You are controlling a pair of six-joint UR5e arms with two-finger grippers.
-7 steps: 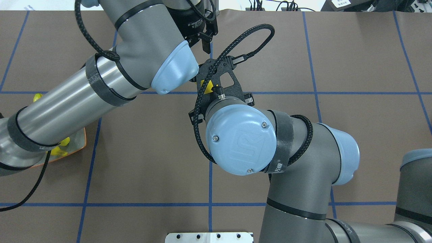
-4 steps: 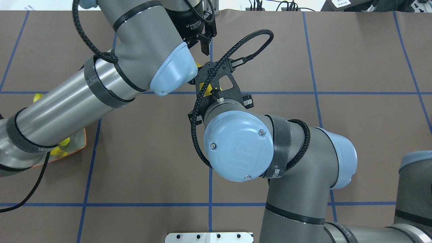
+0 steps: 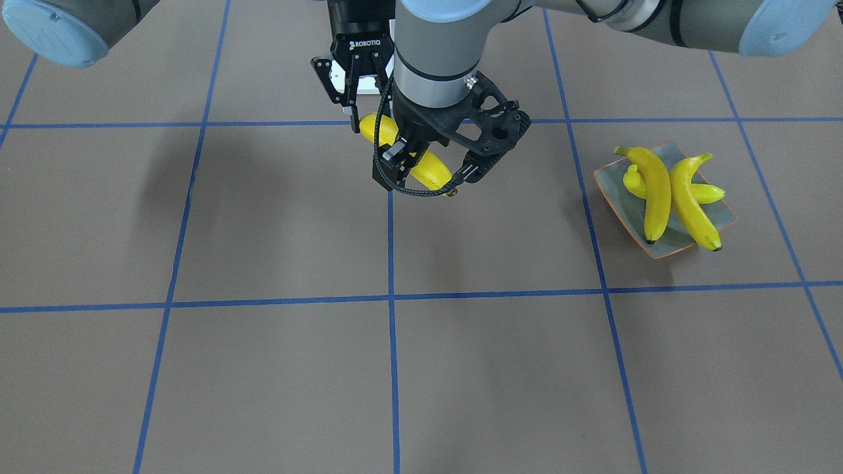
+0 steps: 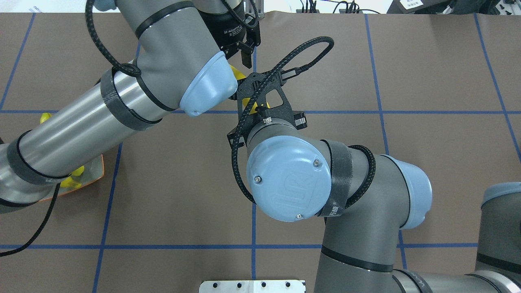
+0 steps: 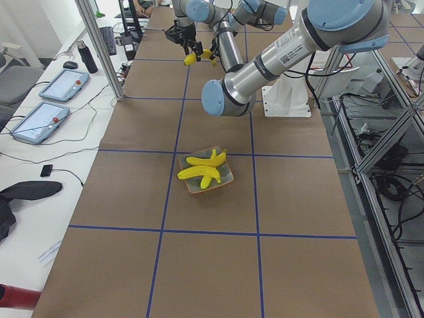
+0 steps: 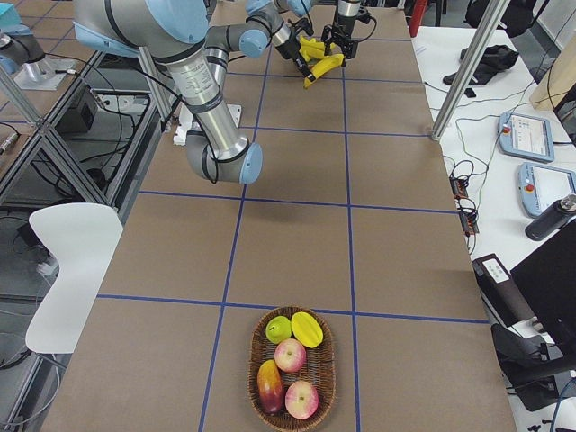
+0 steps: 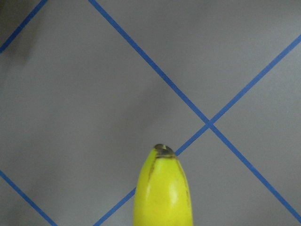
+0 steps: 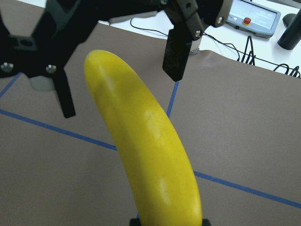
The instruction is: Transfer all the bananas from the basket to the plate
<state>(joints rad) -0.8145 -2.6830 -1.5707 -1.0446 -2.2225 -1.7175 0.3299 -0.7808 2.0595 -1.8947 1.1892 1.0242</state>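
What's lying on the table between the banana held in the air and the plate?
Nothing. The front-facing view shows only bare brown table between the held banana and the plate, crossed by one blue tape line.

Overhead fr. behind, looking down; front cam opp., steep; side cams at table [image 5: 199,265] ends, far; both wrist cams v. close, sharing banana [image 8: 146,155].

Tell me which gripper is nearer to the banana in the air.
Right. The right gripper holds the banana; the left gripper is open, fingers either side of its far end, not touching.
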